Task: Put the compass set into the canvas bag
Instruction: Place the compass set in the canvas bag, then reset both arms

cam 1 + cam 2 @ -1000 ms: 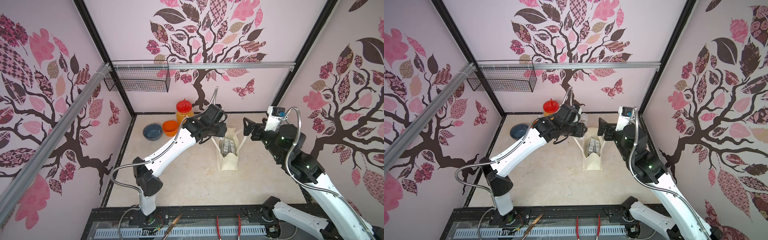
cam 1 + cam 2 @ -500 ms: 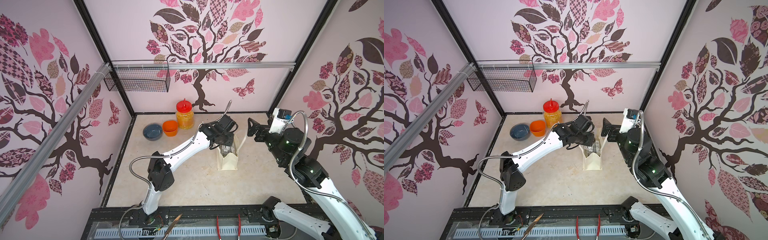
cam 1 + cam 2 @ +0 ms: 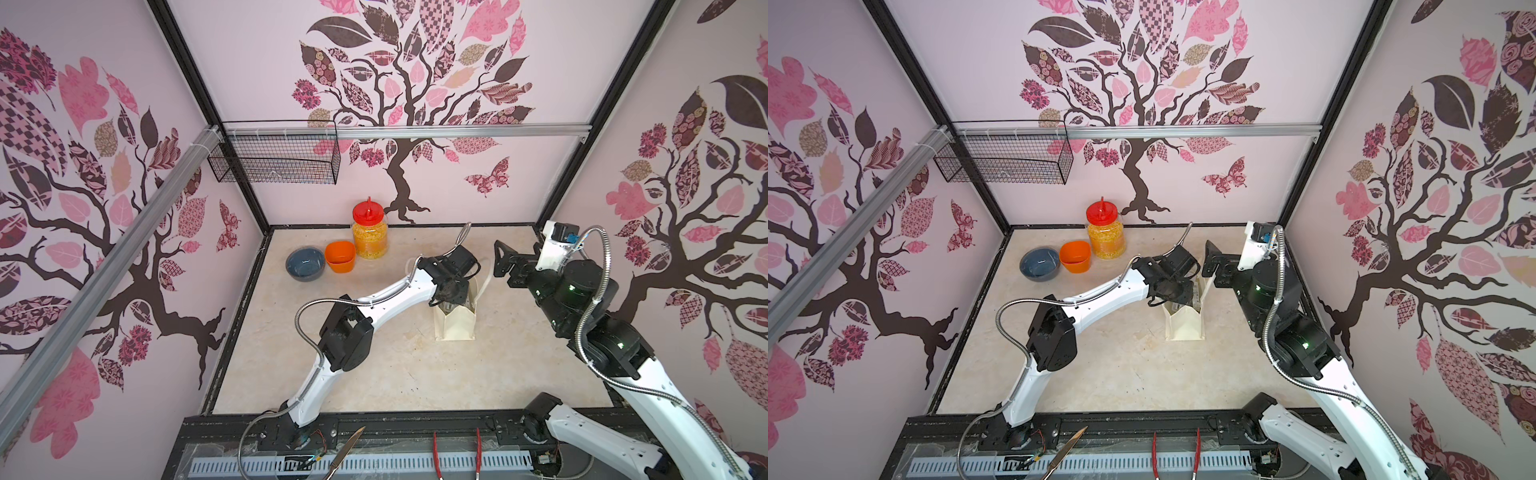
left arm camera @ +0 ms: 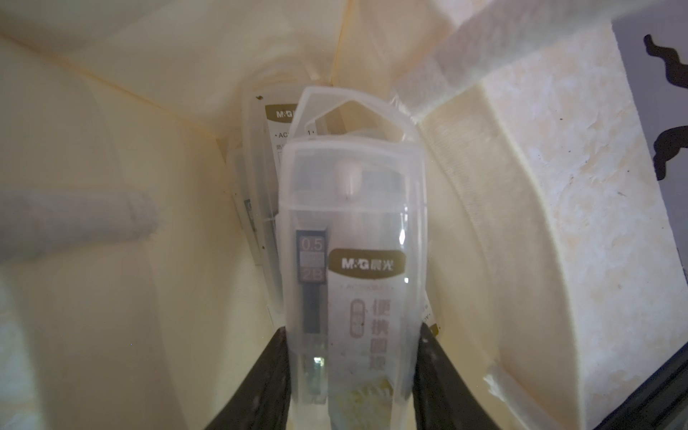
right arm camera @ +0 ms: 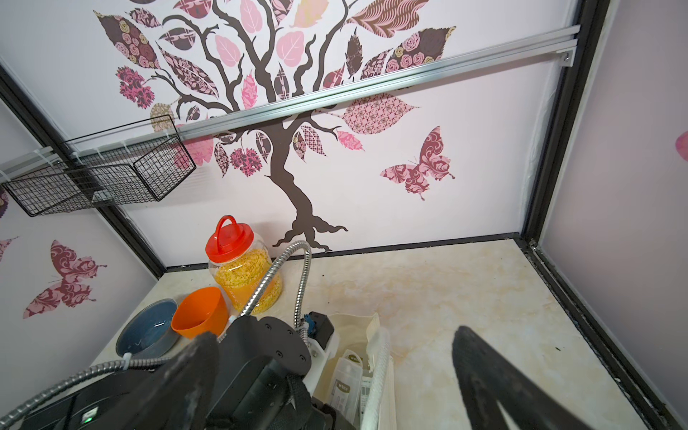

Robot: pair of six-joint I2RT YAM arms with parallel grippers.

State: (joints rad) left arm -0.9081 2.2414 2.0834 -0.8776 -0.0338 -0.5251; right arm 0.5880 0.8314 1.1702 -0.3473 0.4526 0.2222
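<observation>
Left tool (image 3: 450, 297), in both top views, reaches down into the mouth of the canvas bag (image 3: 455, 328), which stands upright on the worktop (image 3: 374, 374). Our right tool (image 3: 505, 264) hangs close beside the bag, spread wide and holding nothing.

Through the left wrist view we see the left tool (image 4: 348, 365) pinching the compass set (image 4: 353, 260) inside the bag, in front of another clear case (image 4: 260, 156).

From the right wrist view, our spread right tool (image 5: 333, 335) hangs to the right of the bag's open top.

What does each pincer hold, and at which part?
The left pincer clamps the compass set by its two side edges, away from the end with the hanging loop. The right pincer is open and holds nothing.
</observation>
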